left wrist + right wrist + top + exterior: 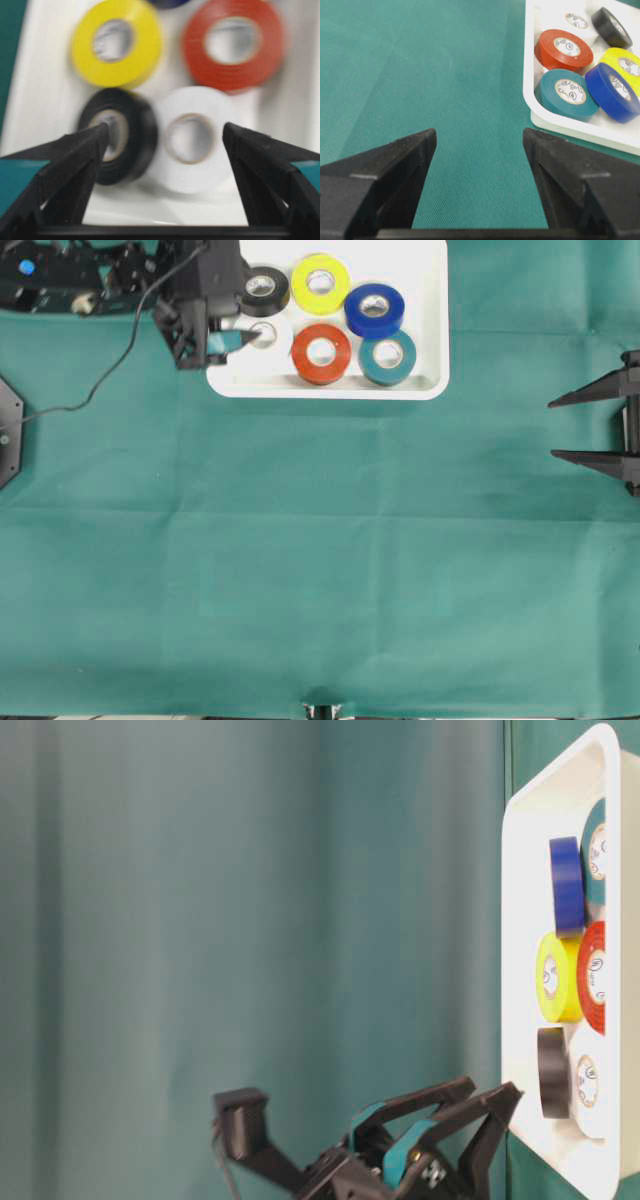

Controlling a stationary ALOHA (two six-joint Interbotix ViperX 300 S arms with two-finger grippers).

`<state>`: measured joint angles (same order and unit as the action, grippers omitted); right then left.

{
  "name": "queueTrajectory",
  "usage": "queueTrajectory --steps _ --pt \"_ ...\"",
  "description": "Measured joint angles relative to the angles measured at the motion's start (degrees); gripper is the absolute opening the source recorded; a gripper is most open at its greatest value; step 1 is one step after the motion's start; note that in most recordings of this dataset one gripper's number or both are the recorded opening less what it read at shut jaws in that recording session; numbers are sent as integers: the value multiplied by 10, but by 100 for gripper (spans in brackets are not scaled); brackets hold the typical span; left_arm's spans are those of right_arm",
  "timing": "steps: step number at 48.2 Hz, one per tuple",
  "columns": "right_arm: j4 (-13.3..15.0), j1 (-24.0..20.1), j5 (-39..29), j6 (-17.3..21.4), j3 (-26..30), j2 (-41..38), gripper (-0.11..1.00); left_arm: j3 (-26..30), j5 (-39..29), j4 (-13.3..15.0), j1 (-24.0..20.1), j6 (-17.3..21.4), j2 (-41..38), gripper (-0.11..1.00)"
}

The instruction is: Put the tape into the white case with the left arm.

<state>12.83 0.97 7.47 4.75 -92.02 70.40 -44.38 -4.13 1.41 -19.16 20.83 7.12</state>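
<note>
White tape roll lies flat in the white case, at its near-left corner in the overhead view; it touches the black roll and sits just beside the red roll; yellow roll, blue roll and teal roll fill the rest of the case.

Left arm's gripper is over that corner; fingers spread wide, nothing between them; the white roll lies in the gap in the wrist view, untouched as far as can be seen. Judged: the tape is already in the case and released. Right gripper spread too, holding nothing, over bare green worktop, well apart from the case.

Handling, judged from shape only: a roll of this sort should be light and stiff, a hard ring with a cardboard core; not fragile; outer wrap smooth, probably a little slippery against hard fingers; round, so it could roll if tipped on edge. Best hold: across the outer diameter with the roll flat, fingers on opposite sides; or one finger through the core and one outside, pinching the wall. Black roll crowds one side; little room for a finger there.
</note>
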Motion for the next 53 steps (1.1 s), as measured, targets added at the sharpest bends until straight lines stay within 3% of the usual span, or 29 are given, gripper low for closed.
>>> queueTrajectory --steps 17,40,53 --pt "0 0 0 0 0 0 97 -43 2 0 96 -18 63 98" --pt "0 0 0 0 0 0 97 -69 14 0 221 -118 79 98" --pt "0 0 0 -1 0 0 97 -84 25 0 245 -153 79 98"
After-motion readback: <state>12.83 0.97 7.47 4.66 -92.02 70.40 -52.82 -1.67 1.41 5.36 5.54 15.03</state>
